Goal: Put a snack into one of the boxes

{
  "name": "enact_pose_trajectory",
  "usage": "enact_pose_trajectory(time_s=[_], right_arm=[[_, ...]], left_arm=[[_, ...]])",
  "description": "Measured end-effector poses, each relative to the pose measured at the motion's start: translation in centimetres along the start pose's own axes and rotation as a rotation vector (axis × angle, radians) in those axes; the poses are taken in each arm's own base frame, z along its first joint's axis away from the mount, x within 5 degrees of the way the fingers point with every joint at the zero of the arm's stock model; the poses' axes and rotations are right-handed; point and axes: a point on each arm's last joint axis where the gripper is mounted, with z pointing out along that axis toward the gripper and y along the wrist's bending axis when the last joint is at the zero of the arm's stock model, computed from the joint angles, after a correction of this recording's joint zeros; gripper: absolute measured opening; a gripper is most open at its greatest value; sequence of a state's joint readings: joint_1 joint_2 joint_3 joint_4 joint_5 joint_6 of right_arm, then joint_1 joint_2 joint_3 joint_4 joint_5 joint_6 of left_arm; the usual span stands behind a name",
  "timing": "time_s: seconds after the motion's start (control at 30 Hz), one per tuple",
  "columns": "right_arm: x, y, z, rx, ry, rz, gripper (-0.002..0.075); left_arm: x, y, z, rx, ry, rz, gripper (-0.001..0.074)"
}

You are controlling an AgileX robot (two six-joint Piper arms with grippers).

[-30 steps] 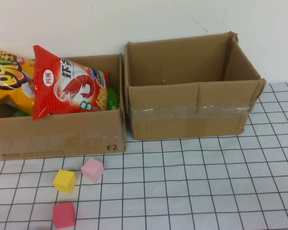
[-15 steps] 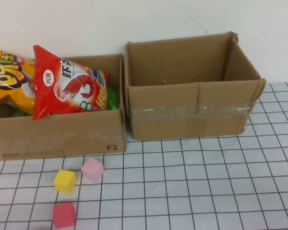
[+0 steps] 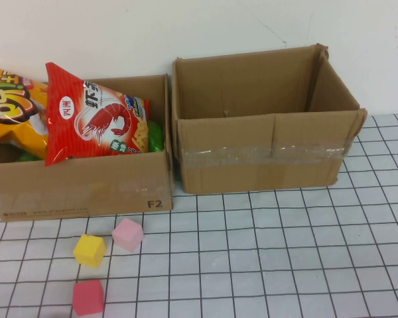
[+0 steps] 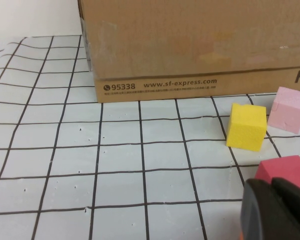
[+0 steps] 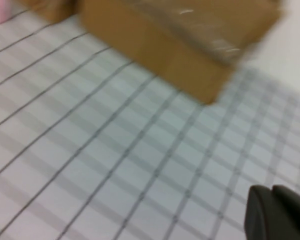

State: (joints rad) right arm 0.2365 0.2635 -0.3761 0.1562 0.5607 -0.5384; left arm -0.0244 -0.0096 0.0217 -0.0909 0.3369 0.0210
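Note:
A red shrimp-chip bag point(image 3: 93, 119) and an orange-yellow snack bag point(image 3: 13, 106) stand in the left cardboard box point(image 3: 86, 189), with something green point(image 3: 156, 136) behind them. The right cardboard box point(image 3: 265, 159) is open, and nothing shows inside it. Neither gripper shows in the high view. In the left wrist view my left gripper point(image 4: 274, 186) is shut and empty, low over the table beside a red cube point(image 4: 282, 167), in front of the left box point(image 4: 190, 45). In the right wrist view my right gripper point(image 5: 271, 191) is shut and empty above the gridded table, short of the right box point(image 5: 180, 35).
Three foam cubes lie on the gridded table in front of the left box: yellow point(image 3: 89, 250), pink point(image 3: 128, 234) and red point(image 3: 88, 297). The yellow point(image 4: 246, 126) and pink point(image 4: 289, 109) cubes also show in the left wrist view. A white wall stands behind the boxes.

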Motion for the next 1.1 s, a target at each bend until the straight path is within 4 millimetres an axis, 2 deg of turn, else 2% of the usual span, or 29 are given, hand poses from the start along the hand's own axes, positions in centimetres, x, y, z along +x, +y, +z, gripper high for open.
enact_pose_trajectory(time_s=[0.1,0.27,0.33,0.43,0.73,1.0,1.1], right_arm=[[1.2,-0.1,0.2,0.105,-0.056,0.038,-0.0001],[4.3,0.4,1.1,0.254,-0.170,0.063,-0.0001],[6.1,0.9,1.8,0.289,-0.193,0.068,-0.0001],[7.7,1.4,2.6,0.300,-0.180,0.076,-0.0001],[8.3,1.8,2.9,0.268,-0.134,0.109,-0.0001],[8.3,1.6,2.8,0.278,-0.154,0.262,-0.0001],[8.9,1.5,2.8,0.298,-0.107,0.319,-0.0001]], left_arm=[[0.0,0.0,0.0,0.000,0.000,0.000,-0.0001],[0.0,0.0,0.0,0.000,0.000,0.000,-0.0001],[0.0,0.0,0.0,0.000,0.000,0.000,-0.0001],[0.0,0.0,0.0,0.000,0.000,0.000,-0.0001],[0.0,0.0,0.0,0.001,0.000,0.000,-0.0001],[-0.1,0.0,0.0,0.001,-0.002,0.000,-0.0001],[-0.1,0.0,0.0,0.001,-0.002,0.000,-0.0001]])
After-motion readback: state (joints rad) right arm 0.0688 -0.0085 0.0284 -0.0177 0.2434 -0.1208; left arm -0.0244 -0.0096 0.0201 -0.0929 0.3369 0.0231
